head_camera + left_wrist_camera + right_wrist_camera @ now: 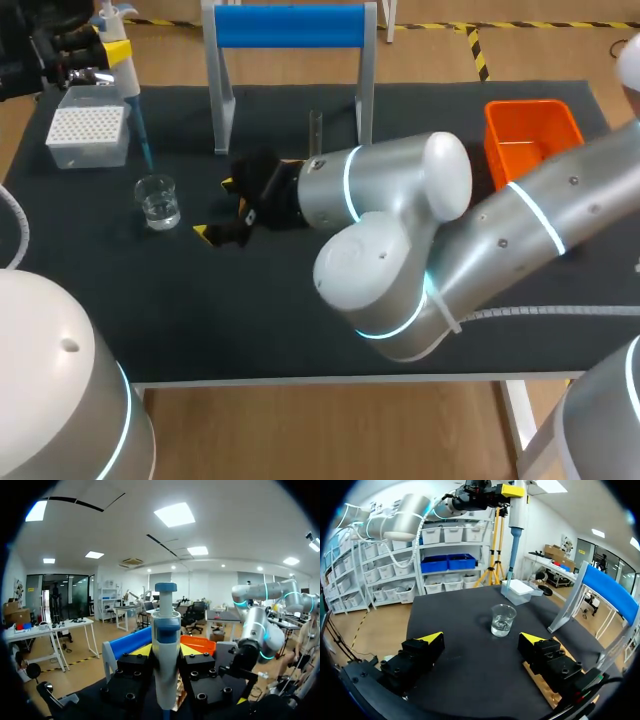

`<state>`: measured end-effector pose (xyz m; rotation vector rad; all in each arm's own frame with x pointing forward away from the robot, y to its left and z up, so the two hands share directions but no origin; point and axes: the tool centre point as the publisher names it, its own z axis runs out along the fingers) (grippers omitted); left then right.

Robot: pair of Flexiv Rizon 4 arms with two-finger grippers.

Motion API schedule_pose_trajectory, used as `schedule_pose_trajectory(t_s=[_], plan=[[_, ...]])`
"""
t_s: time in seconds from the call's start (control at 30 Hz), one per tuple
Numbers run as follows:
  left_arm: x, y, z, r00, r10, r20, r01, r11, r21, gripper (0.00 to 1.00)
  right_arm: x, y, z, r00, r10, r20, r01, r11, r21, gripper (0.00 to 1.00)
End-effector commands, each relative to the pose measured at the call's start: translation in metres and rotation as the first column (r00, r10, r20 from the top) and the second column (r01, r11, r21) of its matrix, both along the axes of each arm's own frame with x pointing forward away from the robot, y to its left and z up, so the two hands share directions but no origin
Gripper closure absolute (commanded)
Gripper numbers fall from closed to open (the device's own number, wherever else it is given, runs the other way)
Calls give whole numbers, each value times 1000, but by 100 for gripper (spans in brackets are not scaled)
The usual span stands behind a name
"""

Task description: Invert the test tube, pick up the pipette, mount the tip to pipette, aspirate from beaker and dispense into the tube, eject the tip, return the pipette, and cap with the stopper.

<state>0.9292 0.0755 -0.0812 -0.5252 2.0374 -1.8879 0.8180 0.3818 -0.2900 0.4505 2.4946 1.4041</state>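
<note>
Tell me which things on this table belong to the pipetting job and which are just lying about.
Belong to the job: pipette, clamped in the left hand; tip box; beaker of clear liquid; open right hand facing it.
Not named in the task: blue-topped frame; orange bin, though either may serve.

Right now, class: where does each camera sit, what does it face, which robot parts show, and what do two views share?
Head view: above, behind, facing down at the table; right arm, right end effector show.
Left wrist view: on left wrist, facing outward; left end effector grips the pipette.
Right wrist view: on right wrist, facing the beaker; its open fingers show.
Shared: beaker, in head and right wrist views.
</note>
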Motion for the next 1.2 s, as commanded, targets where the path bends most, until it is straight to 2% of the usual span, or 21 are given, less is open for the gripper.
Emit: schedule_pose_trajectory(t_s=[0.03, 0.3, 1.2], plan=[[0, -1, 0, 1000, 2, 1, -2, 1000, 0, 100, -2, 4, -8, 997, -67, 43, 67, 998, -2, 0], [0, -1, 0, 1000, 2, 1, -2, 1000, 0, 100, -1, 5, -16, 995, -76, 63, 77, 997, -18, 0], [0, -1, 0, 1000, 2, 1, -2, 1000, 0, 100, -2, 5, -25, 995, -80, 56, 82, 996, -40, 0]])
